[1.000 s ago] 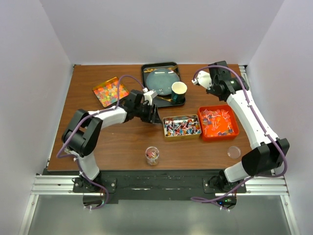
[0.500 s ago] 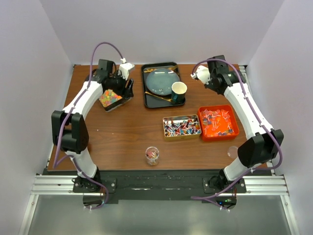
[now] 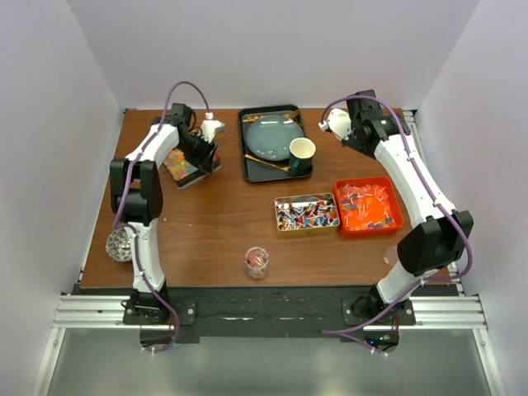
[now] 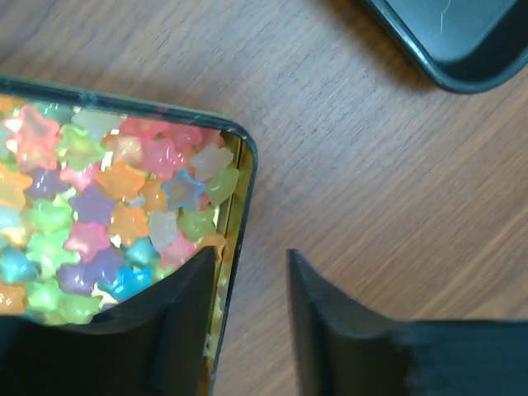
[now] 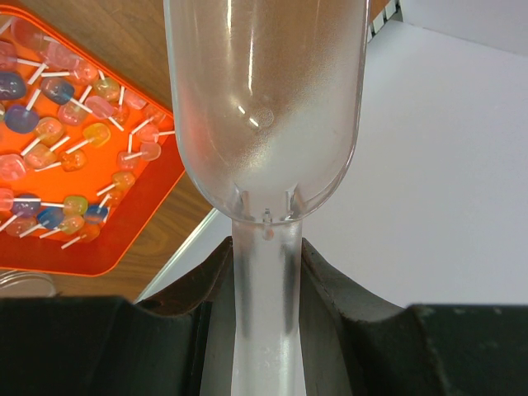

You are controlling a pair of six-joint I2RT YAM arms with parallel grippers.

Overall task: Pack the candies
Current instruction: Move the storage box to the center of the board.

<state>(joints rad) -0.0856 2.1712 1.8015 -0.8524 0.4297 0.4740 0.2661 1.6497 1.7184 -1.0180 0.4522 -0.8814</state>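
Note:
The candies lie in three containers: star-shaped ones in a gold tin (image 3: 181, 162) (image 4: 99, 198), wrapped ones in a second tin (image 3: 306, 214), and lollipops in an orange tray (image 3: 368, 206) (image 5: 58, 140). At the star tin's right corner is my left gripper (image 3: 205, 154) (image 4: 252, 256). It is open, with one finger over the candies, the other over the table and the tin's wall between them. My right gripper (image 3: 345, 129) (image 5: 264, 247) hangs above the back right of the table, shut on the handle of a clear plastic scoop (image 5: 264, 107) that looks empty.
A black tray (image 3: 247, 157) (image 4: 462, 49) at the back holds a grey-blue plate (image 3: 270, 136) and a green cup (image 3: 302, 154). A small clear jar (image 3: 256, 261) with a few candies stands near the front edge. A clear lid (image 3: 395, 256) lies front right, a shiny round thing (image 3: 120, 245) at the left edge.
My left arm has swung from the table's middle to the star candy tin at the back left and is still moving at its corner. The right arm with the scoop has barely shifted.

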